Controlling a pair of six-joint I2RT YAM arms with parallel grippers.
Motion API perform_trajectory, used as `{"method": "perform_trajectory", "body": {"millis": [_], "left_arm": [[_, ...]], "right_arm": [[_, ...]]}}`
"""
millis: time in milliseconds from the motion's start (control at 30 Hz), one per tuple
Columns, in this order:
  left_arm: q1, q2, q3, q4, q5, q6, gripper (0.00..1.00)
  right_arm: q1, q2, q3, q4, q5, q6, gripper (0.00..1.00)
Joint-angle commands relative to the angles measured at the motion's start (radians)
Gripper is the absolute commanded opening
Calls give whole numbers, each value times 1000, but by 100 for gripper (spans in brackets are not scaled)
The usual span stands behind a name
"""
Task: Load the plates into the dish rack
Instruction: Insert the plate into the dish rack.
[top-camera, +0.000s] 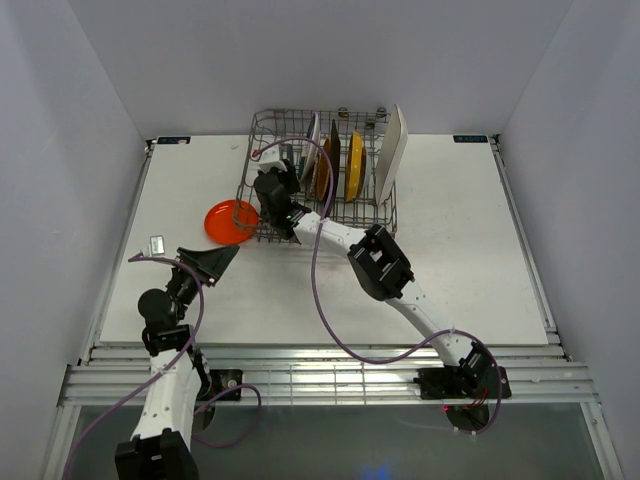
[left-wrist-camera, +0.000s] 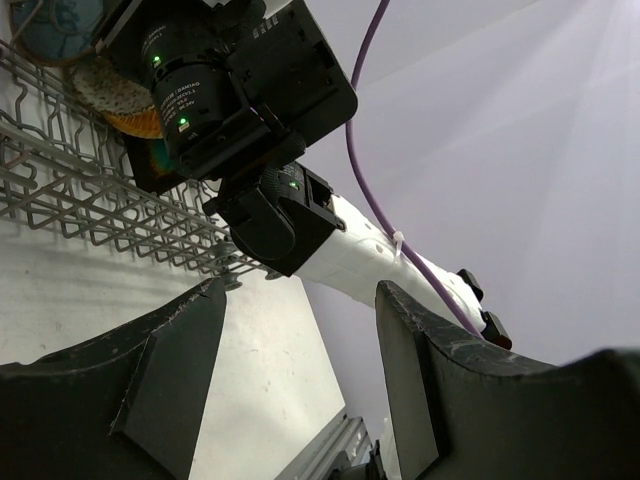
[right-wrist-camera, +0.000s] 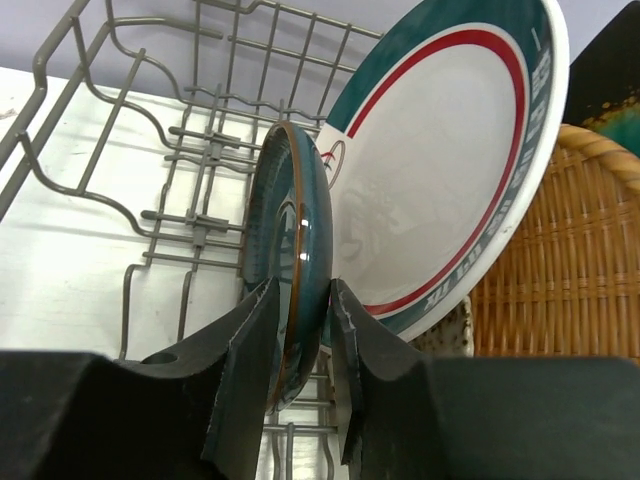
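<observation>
One plate lies out, the orange plate (top-camera: 230, 221), flat just left of the dish rack (top-camera: 265, 125) and nearer the left gripper (top-camera: 212, 262), jaws apart, empty. Right gripper (right-wrist-camera: 303, 290) straddles the rim of the upright teal plate (right-wrist-camera: 295, 200) inside the rack; pinching or loose, can't tell.

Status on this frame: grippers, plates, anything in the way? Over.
Left gripper open, empty. Right gripper astride teal plate standing in dish rack, grip unclear. Orange plate on table beside rack. Teal-rimmed white plate close alongside, no block.
</observation>
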Motion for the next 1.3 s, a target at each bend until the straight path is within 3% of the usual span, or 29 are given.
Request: {"method": "perform_trajectory", "body": {"millis": [0,500,933,1267], "left_arm": [[5,-9,-204,15,12,-2,72],[5,-9,-202,15,12,-3,72],[5,-21,-204,15,9,-8,72],[4,23,-189,14,-17,12,72]], "right_arm": [[10,-67,-1,14,-9,42,33],[13,-116,-38,46,10,7,52],[39,-189,-80,127,37,-94,53],[57,-396,-317,63,-69,16,49]]}}
